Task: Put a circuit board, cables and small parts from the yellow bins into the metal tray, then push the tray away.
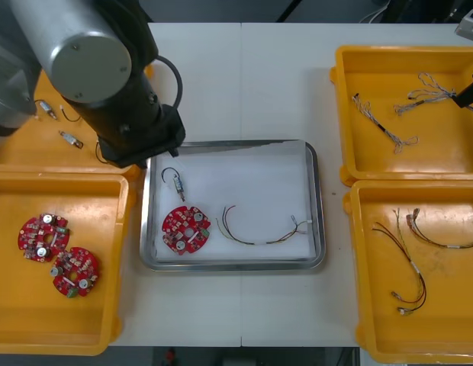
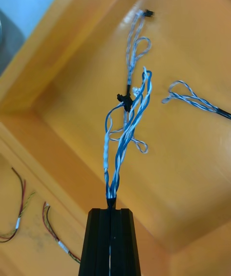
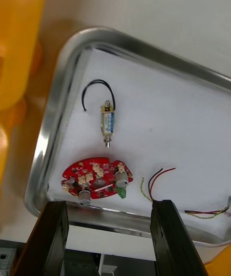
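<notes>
R end effector (image 2: 111, 206) clamped on blue-white cable (image 2: 126, 131) over yellow bin (image 2: 192, 184), desk's far-right corner; L end effector (image 3: 108, 204) open above tray (image 3: 53, 127).

The metal tray (image 1: 318, 206) is shiny at the rim and white inside. On it lie a red circuit board (image 1: 185, 229), a red and yellow cable (image 1: 252, 242) and a black-wired small metal part (image 1: 178, 185). Flanking the tray, yellow bins (image 1: 419, 156) — the twisted cable (image 2: 127, 131) is blue and white.

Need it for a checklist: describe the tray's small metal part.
Find the white-lined metal tray between the yellow bins. In its far left corner, beyond the round red circuit board, lies the small metal part, alone trailing a black wire loop.
</notes>
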`<action>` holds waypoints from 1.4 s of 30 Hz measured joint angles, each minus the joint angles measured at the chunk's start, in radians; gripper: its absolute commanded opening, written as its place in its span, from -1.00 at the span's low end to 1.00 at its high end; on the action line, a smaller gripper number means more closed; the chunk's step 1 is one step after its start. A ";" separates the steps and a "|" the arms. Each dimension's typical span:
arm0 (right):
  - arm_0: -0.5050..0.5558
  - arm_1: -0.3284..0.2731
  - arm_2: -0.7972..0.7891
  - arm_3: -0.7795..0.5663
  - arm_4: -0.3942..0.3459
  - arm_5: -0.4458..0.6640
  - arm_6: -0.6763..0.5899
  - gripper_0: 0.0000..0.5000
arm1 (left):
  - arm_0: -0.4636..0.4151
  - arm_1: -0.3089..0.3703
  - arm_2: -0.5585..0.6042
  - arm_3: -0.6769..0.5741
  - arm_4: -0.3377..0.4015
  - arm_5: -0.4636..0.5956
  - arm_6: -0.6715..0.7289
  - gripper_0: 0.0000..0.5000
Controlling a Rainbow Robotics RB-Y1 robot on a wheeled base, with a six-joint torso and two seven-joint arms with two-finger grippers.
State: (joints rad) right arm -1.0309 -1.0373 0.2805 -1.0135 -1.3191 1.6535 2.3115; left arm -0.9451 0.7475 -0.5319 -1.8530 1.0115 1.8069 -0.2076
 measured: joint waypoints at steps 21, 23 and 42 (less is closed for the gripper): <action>0.107 0.054 -0.056 -0.569 -0.085 0.064 -0.153 -1.00 | -0.095 0.247 0.050 0.168 0.012 -0.032 0.002 1.00; 0.118 0.074 -0.055 -0.623 -0.083 0.064 -0.195 -1.00 | -0.095 0.259 0.050 0.201 -0.002 -0.050 0.001 1.00; 0.125 0.145 0.363 -0.883 0.235 -0.194 -0.368 -1.00 | -0.098 0.289 0.050 0.606 -0.071 -0.305 -0.413 1.00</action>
State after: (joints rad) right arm -0.9060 -0.8919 0.6435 -1.8960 -1.0839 1.4598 1.9438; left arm -1.0429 1.0364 -0.4821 -1.2465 0.9409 1.5022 -0.6206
